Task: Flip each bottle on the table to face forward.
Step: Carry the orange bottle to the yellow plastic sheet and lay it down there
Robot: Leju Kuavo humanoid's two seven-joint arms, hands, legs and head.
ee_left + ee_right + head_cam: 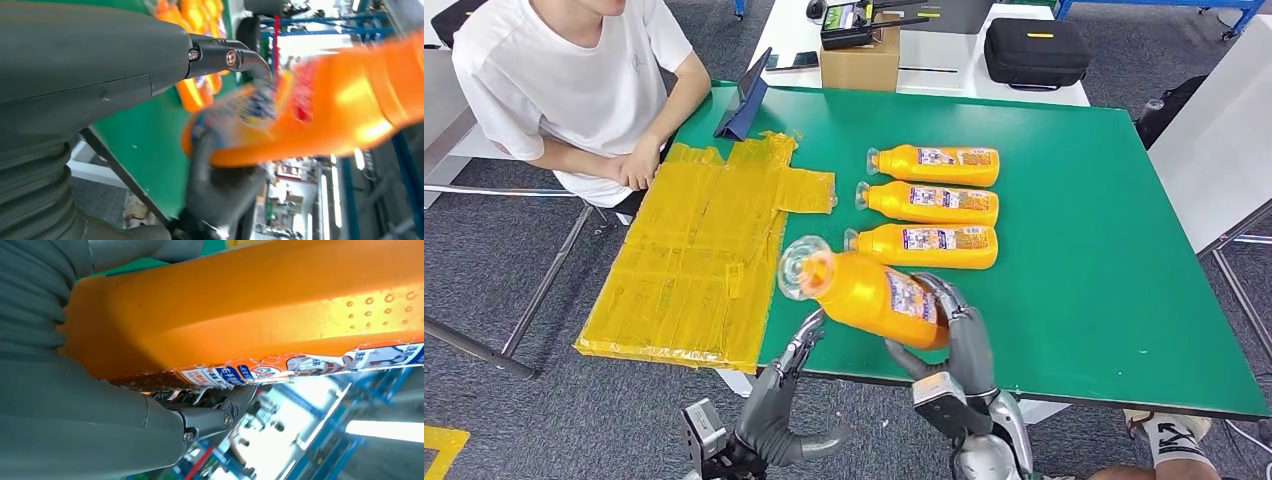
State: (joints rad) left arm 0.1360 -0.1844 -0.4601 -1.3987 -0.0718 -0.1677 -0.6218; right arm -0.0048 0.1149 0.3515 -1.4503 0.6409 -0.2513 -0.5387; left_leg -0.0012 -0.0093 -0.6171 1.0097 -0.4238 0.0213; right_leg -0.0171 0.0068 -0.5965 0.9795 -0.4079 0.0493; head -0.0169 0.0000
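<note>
Right hand (959, 335) grips a glossy orange plastic bottle (864, 292).

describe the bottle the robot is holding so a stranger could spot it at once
On the green table, three orange bottles lie in a row. The held bottle is nearer the front edge, in the right hand, lifted and tilted, clear cap toward the camera.

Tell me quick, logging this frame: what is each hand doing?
Left hand: open, holding nothing, below the lifted bottle.
Right hand: holding the lifted bottle by its base end.
</note>
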